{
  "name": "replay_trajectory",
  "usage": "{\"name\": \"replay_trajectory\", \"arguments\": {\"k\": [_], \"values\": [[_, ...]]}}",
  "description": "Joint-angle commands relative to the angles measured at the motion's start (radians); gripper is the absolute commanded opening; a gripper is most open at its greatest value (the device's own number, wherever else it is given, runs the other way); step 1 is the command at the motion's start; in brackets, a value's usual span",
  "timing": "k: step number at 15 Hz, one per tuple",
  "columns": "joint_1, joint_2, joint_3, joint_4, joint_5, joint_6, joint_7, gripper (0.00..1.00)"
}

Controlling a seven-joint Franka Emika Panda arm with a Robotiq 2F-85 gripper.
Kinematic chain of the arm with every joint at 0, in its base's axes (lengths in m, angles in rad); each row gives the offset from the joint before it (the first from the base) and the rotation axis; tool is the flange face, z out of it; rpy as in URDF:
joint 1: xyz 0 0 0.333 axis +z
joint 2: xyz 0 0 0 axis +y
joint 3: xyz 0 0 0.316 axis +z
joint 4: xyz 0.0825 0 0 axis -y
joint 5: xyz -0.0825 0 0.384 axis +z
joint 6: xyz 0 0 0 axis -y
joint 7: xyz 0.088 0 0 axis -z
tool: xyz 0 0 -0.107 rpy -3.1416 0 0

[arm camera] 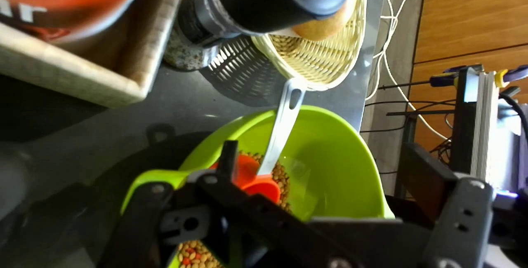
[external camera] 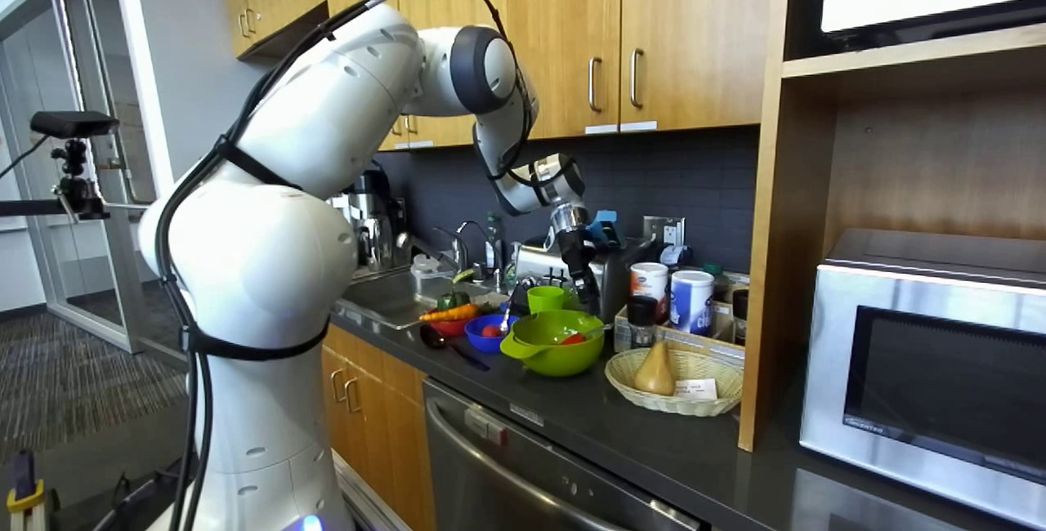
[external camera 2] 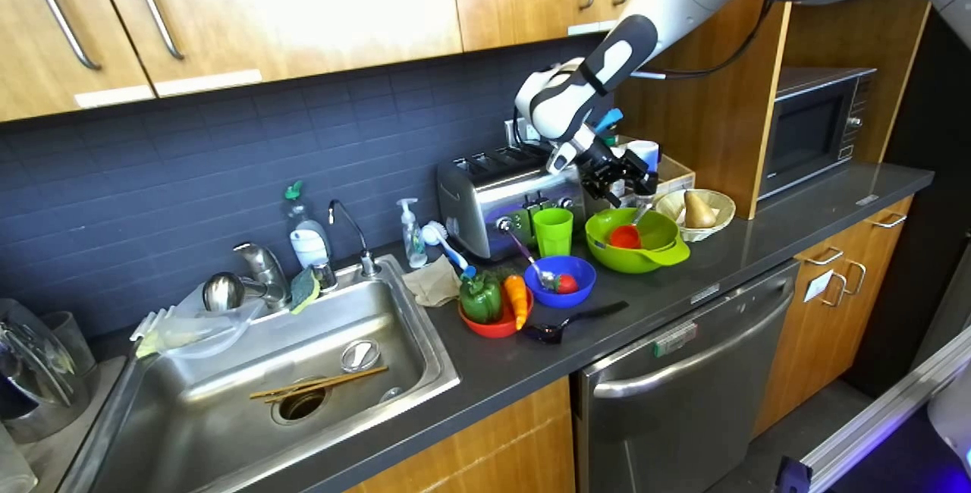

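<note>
Well, we see the gripper [arm camera: 326, 169] spread wide with nothing in it, up over the green bowl [arm camera: 346, 156]. Down below, between the two fingers [arm camera: 228, 156] in the wrist view and closer to one, lies a red scoop [arm camera: 263, 189] in that bowl. Its long grey handle [arm camera: 279, 132] leans up over the rim and points toward the straw basket [arm camera: 326, 59]. No finger touches it.

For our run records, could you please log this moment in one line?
fingers: open, above green bowl; red scoop: in bowl, unheld; wicker basket: beside bowl
</note>
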Motion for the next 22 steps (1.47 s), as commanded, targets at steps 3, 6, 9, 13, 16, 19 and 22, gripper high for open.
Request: {"name": "replay_trajectory", "arguments": {"k": [3, 6, 9, 13, 16, 19, 22], "values": [[-0.005, 0.098, -0.018, 0.144, 0.008, -0.08, -0.016, 1.0], [-0.012, 0.125, -0.023, 0.188, 0.013, -0.101, -0.023, 1.0], [-0.025, 0.144, -0.022, 0.214, 0.03, -0.112, -0.021, 1.0], [-0.039, 0.134, -0.013, 0.199, 0.073, -0.118, -0.013, 1.0], [-0.033, 0.109, -0.009, 0.167, 0.073, -0.095, -0.008, 1.0], [-0.023, 0.101, -0.011, 0.164, 0.067, -0.098, 0.008, 1.0], [-0.024, 0.09, -0.008, 0.148, 0.081, -0.111, 0.03, 1.0]]}}
